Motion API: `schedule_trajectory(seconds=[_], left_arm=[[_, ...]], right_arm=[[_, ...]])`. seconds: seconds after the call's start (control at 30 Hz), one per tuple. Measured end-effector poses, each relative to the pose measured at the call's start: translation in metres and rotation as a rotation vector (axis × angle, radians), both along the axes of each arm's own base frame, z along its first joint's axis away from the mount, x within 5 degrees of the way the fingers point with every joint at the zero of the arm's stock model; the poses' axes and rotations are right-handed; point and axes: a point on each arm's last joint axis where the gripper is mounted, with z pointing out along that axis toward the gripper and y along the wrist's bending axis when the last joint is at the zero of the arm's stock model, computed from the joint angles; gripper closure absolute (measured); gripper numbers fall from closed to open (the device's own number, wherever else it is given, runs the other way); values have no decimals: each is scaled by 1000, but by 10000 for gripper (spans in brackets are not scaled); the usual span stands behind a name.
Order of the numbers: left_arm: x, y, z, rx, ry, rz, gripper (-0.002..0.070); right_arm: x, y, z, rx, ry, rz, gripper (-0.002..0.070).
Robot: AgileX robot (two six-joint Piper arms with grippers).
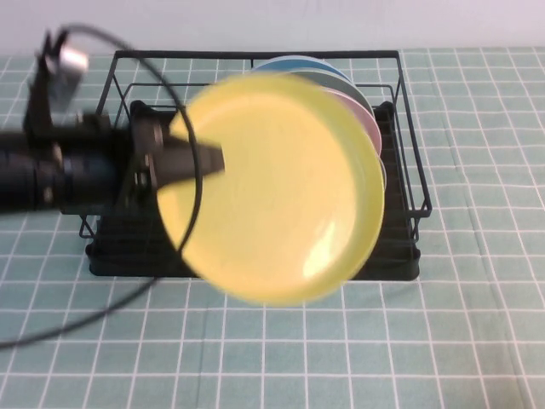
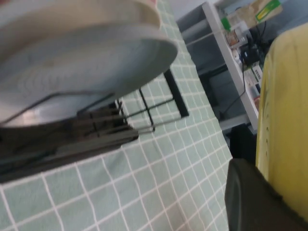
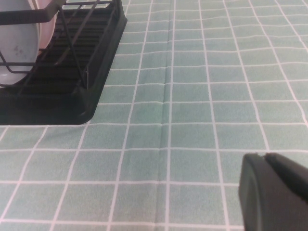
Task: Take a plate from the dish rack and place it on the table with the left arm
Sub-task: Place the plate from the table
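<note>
Above dish rack (image 1: 400,170), left gripper (image 1: 200,159) held plate (image 1: 277,187) by its edge, jaws pinched on rim, plate lifted clear, likely for move to worktop (image 1: 460,341). Grey plate (image 2: 72,62) sat in rack. Right gripper (image 3: 274,192) low over worktop; jaws shut.

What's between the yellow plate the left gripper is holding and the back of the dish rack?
High view: pink plate, then grey plate, behind the plate in the left gripper.

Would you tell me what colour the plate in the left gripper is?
Pale yellow plate, left gripper; high view.
</note>
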Motion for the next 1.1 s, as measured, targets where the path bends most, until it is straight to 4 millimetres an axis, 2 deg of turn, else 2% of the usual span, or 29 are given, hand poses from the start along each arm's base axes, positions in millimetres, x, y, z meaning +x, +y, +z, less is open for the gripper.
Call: schedule_trajectory(seconds=[0.13,0.3,0.4,0.5,0.7,1.0,1.1], left_arm=[[-26,3,-32,2,53,-13,585],[-70,9,-64,3,119,0,585],[-91,16,-90,20,176,61,586],[-104,23,-118,42,231,167,586],[-101,32,-142,67,234,314,586],[-78,27,-176,155,350,240,586],[-65,22,-180,138,358,185,585]], right_arm=[[0,0,0,0,0,0,694],[0,0,0,0,0,0,694],[0,0,0,0,0,0,694],[0,0,0,0,0,0,694],[0,0,0,0,0,0,694],[0,0,0,0,0,0,694],[0,0,0,0,0,0,694]])
